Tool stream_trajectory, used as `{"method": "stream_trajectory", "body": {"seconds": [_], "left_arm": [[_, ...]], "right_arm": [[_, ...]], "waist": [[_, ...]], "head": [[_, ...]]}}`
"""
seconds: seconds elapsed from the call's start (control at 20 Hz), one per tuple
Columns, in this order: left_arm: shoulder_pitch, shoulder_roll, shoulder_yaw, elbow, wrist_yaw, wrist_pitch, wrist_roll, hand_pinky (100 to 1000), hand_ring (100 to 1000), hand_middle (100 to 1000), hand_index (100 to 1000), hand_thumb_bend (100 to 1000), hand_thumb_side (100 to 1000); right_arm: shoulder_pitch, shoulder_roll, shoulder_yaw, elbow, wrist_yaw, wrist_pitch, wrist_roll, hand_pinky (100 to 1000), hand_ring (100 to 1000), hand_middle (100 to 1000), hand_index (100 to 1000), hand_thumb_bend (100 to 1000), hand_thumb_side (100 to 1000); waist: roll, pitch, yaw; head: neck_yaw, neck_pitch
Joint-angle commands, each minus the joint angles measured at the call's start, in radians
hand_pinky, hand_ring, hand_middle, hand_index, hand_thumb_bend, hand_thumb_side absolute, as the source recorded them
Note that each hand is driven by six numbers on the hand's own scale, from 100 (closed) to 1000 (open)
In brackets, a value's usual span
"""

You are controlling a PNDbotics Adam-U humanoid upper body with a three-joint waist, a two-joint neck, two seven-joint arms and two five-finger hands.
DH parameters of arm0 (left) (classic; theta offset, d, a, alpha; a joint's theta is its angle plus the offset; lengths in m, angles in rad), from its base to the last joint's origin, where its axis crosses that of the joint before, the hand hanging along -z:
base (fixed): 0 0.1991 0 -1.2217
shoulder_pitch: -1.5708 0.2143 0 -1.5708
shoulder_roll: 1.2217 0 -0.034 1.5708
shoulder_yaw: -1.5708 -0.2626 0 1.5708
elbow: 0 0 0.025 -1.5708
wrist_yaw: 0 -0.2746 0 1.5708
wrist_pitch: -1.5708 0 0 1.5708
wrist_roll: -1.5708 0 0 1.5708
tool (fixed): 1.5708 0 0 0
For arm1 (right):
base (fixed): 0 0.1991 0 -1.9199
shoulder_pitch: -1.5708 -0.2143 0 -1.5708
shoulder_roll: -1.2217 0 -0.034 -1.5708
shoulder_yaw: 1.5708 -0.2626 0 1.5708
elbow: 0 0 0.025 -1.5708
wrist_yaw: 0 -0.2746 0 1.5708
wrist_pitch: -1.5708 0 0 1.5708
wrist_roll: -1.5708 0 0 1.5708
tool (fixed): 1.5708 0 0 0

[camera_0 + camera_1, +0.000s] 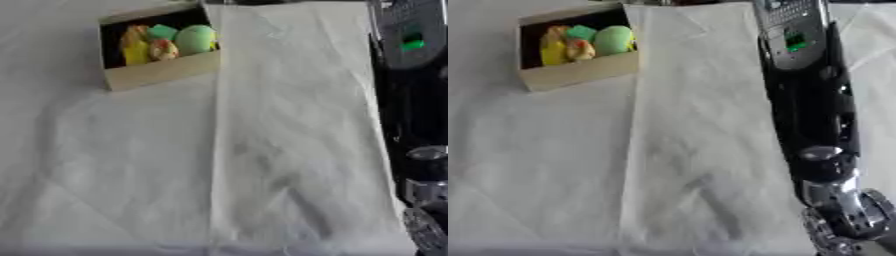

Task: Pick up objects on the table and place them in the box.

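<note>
A small cardboard box (162, 72) with a dark inside stands at the far left of the table. In it lie a pale green egg-shaped thing (196, 39), a yellow piece (136, 52), a red and orange piece (163, 49) and a small green block (161, 31). My right arm (807, 100), black with a green light, runs from the top right down to silver joints. Only the base of my right hand (852, 225) shows at the top right, cut off by the edge. It is far from the box. My left hand is out of sight.
A white creased cloth (175, 165) covers the table, with a lengthwise fold (214, 150) down the middle. I see no loose object on the cloth.
</note>
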Motion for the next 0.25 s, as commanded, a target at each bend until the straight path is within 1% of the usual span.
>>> {"method": "stream_trajectory", "body": {"seconds": [0.05,0.25], "left_arm": [[0.040,0.013,0.036,-0.020,0.031,-0.050,0.020,880,831,739,845,100,571],[0.100,-0.009,0.053,-0.020,0.031,-0.066,0.018,879,828,736,845,100,575]], "right_arm": [[-0.015,-0.030,-0.013,-0.015,-0.019,-0.001,-0.009,710,784,710,901,100,470],[-0.007,-0.036,-0.018,-0.016,-0.041,-0.007,-0.012,710,785,712,901,100,470]], "waist": [[-0.007,-0.033,0.002],[-0.006,-0.036,0.005]], "head": [[0.010,0.004],[0.021,0.004]]}}
